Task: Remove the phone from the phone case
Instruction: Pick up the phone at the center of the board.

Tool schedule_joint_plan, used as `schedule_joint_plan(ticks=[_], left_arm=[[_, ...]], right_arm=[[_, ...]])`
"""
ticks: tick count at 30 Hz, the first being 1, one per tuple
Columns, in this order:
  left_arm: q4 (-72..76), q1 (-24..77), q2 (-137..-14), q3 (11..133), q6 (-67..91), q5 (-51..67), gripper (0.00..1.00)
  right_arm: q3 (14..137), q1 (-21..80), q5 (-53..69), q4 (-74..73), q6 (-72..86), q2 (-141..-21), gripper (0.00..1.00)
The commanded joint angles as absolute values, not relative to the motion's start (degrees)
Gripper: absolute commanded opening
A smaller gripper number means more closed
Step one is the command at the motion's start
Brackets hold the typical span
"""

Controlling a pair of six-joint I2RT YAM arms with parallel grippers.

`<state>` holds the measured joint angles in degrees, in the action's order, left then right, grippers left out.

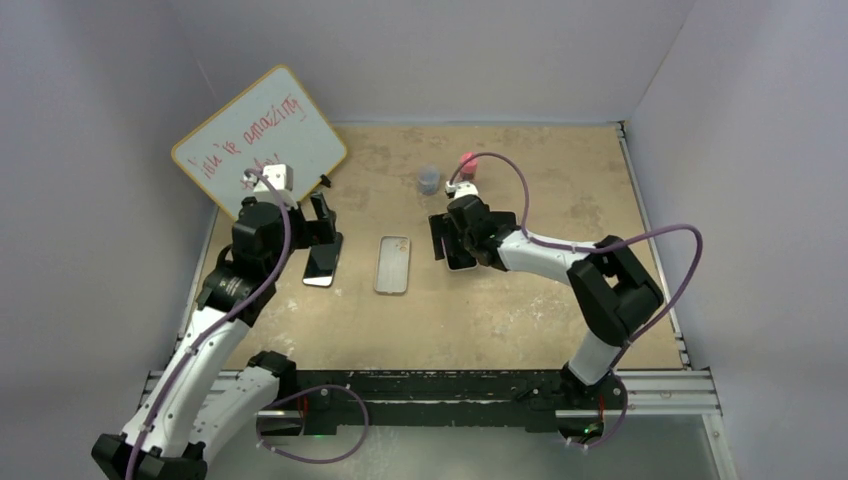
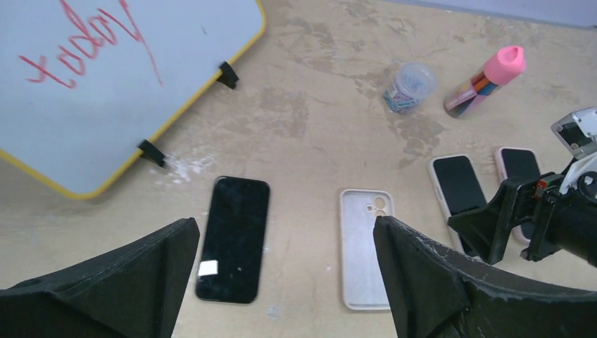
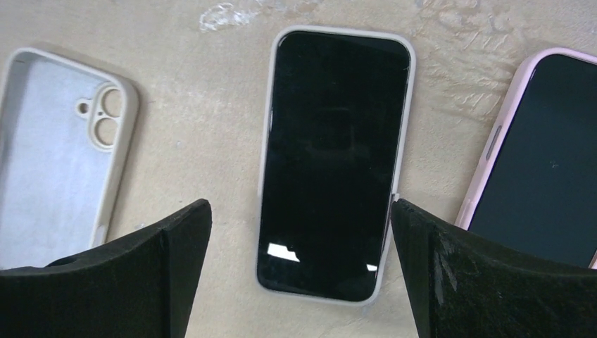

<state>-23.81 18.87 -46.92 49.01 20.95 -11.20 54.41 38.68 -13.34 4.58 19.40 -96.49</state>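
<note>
Right tool (image 3: 299,204), jaws wide and empty, hangs over the white-cased phone (image 3: 331,162); left tool (image 2: 285,224) gapes above a bare phone (image 2: 234,239) beside its empty case (image 2: 364,257). Best: pin the case rim, peel one corner first.

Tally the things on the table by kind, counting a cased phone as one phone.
Phones: 3 (bare phone, white-cased phone, pink-cased phone)
Empty phone case: 1
Whiteboard: 1
Clear tub: 1
Pink-capped tube: 1
Total: 7
</note>
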Motion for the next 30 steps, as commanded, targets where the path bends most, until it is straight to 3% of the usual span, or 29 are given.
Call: schedule_joint_plan(ticks=[1, 7, 18, 25, 30], left_arm=[[-23.5, 18.8, -42.4, 45.6, 13.0, -15.0, 1.00], [-22.9, 18.8, -39.6, 43.5, 12.5, -11.4, 1.00], [-22.7, 18.8, -38.2, 43.1, 13.3, -8.8, 1.00], [-21.1, 18.8, -38.4, 42.6, 13.3, -1.0, 1.00], [-20.3, 18.8, -38.1, 42.4, 13.5, 2.4, 1.00]], right_arm=[[60.2, 38.7, -17.1, -4.6, 18.7, -99.9, 0.99], [64.4, 38.5, -20.6, -9.3, 17.3, -103.3, 0.99], [67.7, 36.1, -13.3, -11.5, 17.4, -108.8, 0.97], [64.0, 34.3, -8.7, -9.1, 17.6, -108.2, 0.84], [60.2, 34.3, -8.0, -7.4, 18.1, -104.8, 0.63]])
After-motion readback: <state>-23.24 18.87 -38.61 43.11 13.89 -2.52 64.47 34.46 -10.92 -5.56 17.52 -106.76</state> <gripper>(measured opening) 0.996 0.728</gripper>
